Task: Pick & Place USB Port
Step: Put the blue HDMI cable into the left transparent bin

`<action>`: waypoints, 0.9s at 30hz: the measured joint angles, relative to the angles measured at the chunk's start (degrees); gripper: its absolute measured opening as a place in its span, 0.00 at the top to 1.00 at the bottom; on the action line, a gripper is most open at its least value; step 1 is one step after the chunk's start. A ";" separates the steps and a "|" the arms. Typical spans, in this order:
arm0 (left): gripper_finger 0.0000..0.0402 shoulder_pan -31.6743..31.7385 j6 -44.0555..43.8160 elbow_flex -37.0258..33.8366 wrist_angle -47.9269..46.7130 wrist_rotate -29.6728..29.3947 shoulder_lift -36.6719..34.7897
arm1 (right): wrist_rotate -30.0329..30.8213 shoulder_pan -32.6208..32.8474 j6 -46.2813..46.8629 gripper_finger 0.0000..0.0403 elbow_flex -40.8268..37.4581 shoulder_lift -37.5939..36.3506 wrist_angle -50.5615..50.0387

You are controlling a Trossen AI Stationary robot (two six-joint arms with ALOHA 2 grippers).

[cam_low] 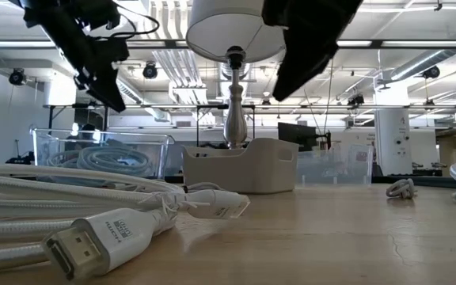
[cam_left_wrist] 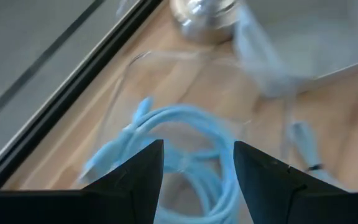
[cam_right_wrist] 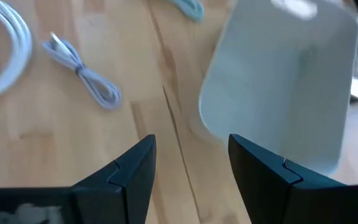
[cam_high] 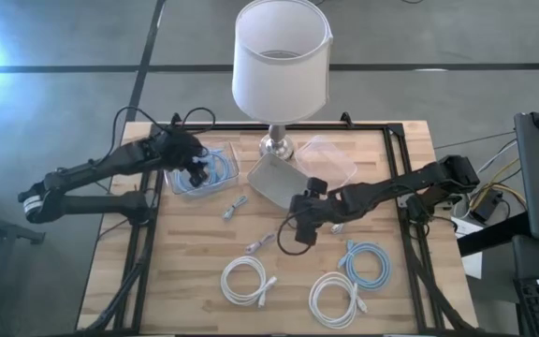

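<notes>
My left gripper (cam_high: 195, 173) hangs open over a clear tray (cam_high: 204, 171) at the table's far left. A coiled light-blue cable (cam_left_wrist: 185, 143) lies in that tray, straight below the open fingers (cam_left_wrist: 197, 149). My right gripper (cam_high: 302, 229) is open above bare wood near the table's middle, touching nothing. Just beyond its fingers (cam_right_wrist: 191, 143) stands a grey bin (cam_right_wrist: 278, 87). A small bundled grey USB cable (cam_right_wrist: 86, 78) lies flat on the wood beside it. Another short cable (cam_high: 234, 206) lies between the two grippers.
A lamp with a white shade (cam_high: 281, 56) stands at the far edge on a metal base (cam_high: 276, 145). A clear lid or tray (cam_high: 330, 159) sits to the right of the grey bin (cam_high: 274, 178). Two white coils (cam_high: 246, 279) (cam_high: 335, 295) and a blue coil (cam_high: 368, 262) lie near the front edge.
</notes>
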 joint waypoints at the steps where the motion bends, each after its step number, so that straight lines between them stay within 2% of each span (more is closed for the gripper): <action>1: 0.51 -0.13 0.00 -0.09 1.16 1.39 0.00 | -0.01 0.02 1.22 0.51 0.00 0.00 -1.16; 6: 0.51 -0.29 -0.06 -0.37 6.45 7.94 0.09 | -0.15 0.22 6.22 0.51 0.00 0.00 -5.74; 9: 0.51 -0.66 -0.67 -0.40 8.63 10.57 0.13 | -2.31 0.42 8.95 0.51 0.00 0.00 -8.31; 13: 0.51 -1.47 -1.70 -0.42 9.60 11.56 0.13 | -5.99 0.42 14.00 0.51 -0.21 -0.02 -12.13; 19: 0.51 -2.47 -1.78 -0.42 9.79 11.56 0.13 | -6.01 1.06 19.17 0.51 -1.78 -0.04 -17.34; 27: 0.51 -2.67 -2.03 -0.44 9.79 11.54 0.13 | -11.65 2.29 28.48 0.51 -7.19 -0.13 -17.65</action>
